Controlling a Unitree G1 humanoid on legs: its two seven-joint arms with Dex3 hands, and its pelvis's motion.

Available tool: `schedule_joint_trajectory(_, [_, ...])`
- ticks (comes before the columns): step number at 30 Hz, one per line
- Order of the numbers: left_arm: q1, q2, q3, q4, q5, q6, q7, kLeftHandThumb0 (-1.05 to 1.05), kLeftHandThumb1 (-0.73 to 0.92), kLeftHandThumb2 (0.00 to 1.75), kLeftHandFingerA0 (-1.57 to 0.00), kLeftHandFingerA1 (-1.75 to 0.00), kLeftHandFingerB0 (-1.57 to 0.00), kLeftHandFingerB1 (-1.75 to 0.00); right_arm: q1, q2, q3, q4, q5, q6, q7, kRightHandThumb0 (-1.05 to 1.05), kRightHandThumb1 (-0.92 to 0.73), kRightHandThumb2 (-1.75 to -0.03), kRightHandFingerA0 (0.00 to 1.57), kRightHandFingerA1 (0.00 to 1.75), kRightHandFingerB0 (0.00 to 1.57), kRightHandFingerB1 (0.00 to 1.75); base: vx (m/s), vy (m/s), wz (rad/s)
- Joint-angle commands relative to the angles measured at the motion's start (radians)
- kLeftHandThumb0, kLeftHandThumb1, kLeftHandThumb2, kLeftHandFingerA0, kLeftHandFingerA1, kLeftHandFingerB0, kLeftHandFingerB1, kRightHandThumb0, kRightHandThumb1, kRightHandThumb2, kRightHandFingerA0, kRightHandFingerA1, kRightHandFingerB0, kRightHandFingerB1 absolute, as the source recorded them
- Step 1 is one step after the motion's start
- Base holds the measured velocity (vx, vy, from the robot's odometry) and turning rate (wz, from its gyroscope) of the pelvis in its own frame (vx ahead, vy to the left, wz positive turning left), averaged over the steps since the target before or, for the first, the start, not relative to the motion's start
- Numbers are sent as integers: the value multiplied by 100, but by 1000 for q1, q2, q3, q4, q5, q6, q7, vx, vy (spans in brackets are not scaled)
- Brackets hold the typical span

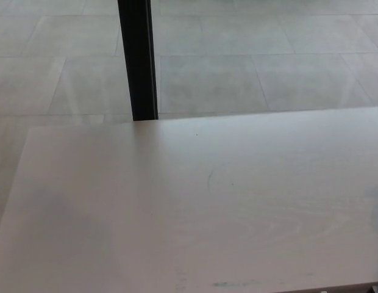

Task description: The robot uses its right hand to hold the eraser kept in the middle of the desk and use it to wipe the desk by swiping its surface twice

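Note:
Only the pale desk top point(195, 207) shows in the head view, with a faint curved pencil-like mark point(210, 178) near its middle and a small greenish smudge point(221, 284) by the front edge. No eraser is in sight. Neither of my hands shows anywhere in the picture.
A black vertical post point(138, 61) stands just behind the desk's far edge, left of centre. Beyond it lies a grey tiled floor point(250, 55). The desk's left edge runs diagonally down the picture's left side.

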Motion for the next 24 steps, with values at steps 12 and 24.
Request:
schedule_joint_trajectory(12, [5, 26, 9, -9, 0, 8, 27, -71, 90, 63, -32, -92, -36, -70, 50, 7, -32, -53, 60, 98, 41, -30, -57, -110, 98, 175, 73, 149, 0, 0, 0])
schedule_joint_trajectory(24, [30, 9, 30, -39, -37, 18, 4, -68, 65, 111, -36, -77, -32, -68, -10, -15, -153, -375, 331, 270, 332, -68, -75, -63, 56, 42, 19, 27, 0, 0, 0])
